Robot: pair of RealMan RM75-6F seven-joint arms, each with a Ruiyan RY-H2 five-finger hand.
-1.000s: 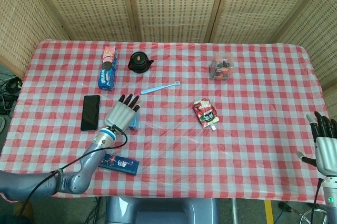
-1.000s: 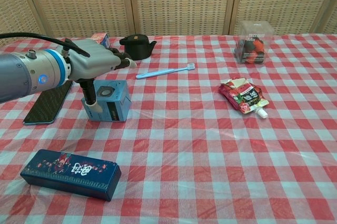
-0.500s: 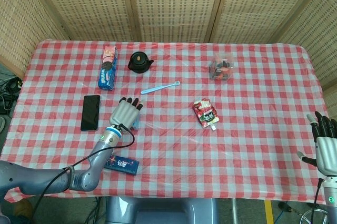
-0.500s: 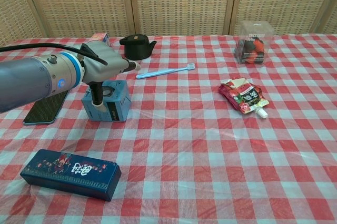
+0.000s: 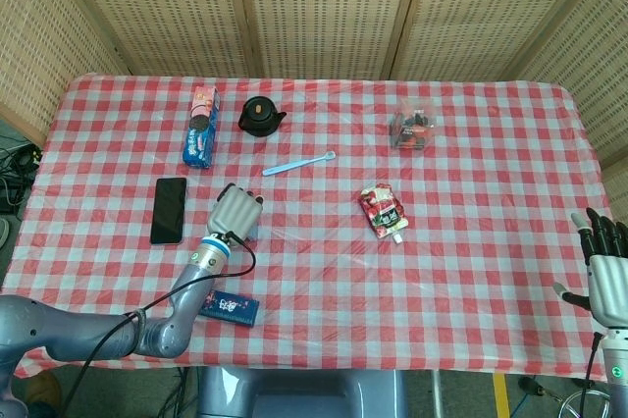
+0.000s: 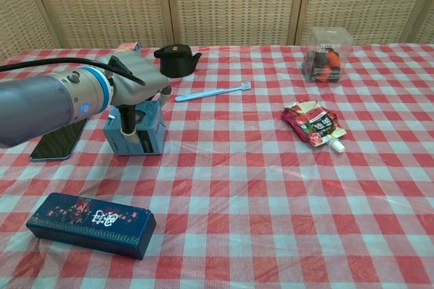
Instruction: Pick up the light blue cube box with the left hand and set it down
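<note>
The light blue cube box (image 6: 148, 134) stands on the checked tablecloth at the left. My left hand (image 6: 137, 80) lies over its top, thumb down its front face and the other fingers curled over its far side, gripping it. From the head view the left hand (image 5: 235, 212) hides nearly all of the box. The box's base still looks to be on the cloth. My right hand (image 5: 608, 271) hangs over the table's right side with fingers apart and nothing in it.
A black phone (image 6: 60, 136) lies just left of the box and a dark blue long box (image 6: 90, 216) near the front edge. Behind are a black teapot (image 6: 175, 60), a cookie pack (image 5: 200, 127) and a blue toothbrush (image 6: 211, 91). A red pouch (image 6: 313, 123) and a clear box (image 6: 325, 55) sit right.
The left hand has come down over the box and its fingers have curled round the far side, dark fingertips no longer showing from above. The right hand has not moved.
</note>
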